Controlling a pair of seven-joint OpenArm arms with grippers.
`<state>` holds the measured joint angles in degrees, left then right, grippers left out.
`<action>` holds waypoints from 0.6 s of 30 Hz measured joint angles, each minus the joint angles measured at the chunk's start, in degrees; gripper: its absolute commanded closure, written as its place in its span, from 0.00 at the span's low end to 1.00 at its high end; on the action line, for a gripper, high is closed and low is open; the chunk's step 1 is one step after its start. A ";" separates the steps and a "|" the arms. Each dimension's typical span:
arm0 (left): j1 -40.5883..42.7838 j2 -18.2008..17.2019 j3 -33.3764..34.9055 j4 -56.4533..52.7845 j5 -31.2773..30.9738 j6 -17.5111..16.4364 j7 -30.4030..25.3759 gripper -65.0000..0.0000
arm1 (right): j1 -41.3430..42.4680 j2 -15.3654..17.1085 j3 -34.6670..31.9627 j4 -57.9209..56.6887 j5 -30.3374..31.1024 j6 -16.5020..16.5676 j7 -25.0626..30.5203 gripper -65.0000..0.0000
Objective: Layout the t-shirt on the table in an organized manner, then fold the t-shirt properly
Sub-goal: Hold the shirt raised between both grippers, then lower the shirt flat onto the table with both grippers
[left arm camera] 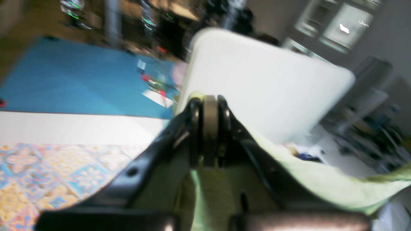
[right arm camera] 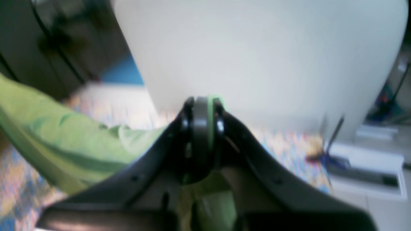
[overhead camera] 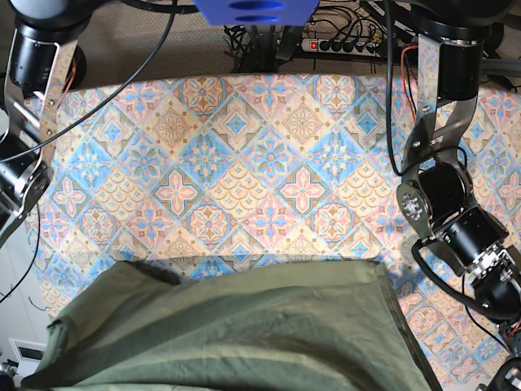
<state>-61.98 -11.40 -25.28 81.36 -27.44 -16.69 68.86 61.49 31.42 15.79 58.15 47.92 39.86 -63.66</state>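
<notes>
The olive-green t-shirt (overhead camera: 244,334) spreads across the bottom of the base view and covers the near part of the patterned table (overhead camera: 244,163). Its top edge runs fairly straight from left to right. In the left wrist view my left gripper (left arm camera: 210,102) is shut on a fold of the t-shirt (left arm camera: 321,179), which trails off to the right. In the right wrist view my right gripper (right arm camera: 202,106) is shut on the t-shirt (right arm camera: 64,144), a green strip showing between its pads. Both grippers are hidden in the base view.
My left arm (overhead camera: 452,220) stands over the table's right side and my right arm (overhead camera: 24,122) at its left edge. A power strip (overhead camera: 342,45) and cables lie behind the table. A white rounded panel (left arm camera: 263,86) and a blue floor mat (left arm camera: 80,83) show beyond it.
</notes>
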 measured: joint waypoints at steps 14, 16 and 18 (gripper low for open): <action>-3.17 -0.55 -3.21 -3.63 -6.47 -0.37 3.56 1.00 | 5.35 0.48 0.85 3.41 7.58 0.28 -3.65 0.97; 2.78 -2.27 -4.57 3.34 -11.04 -0.11 8.92 1.00 | -2.54 1.18 3.04 7.19 12.46 0.28 -6.19 0.97; 8.09 -5.57 -4.55 10.58 -13.40 -0.26 13.18 1.00 | -10.45 3.48 4.79 8.61 12.20 -0.17 -9.68 0.97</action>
<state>-53.89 -16.97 -29.82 91.94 -40.84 -16.95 82.04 51.05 34.89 20.58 66.76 60.12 39.68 -73.34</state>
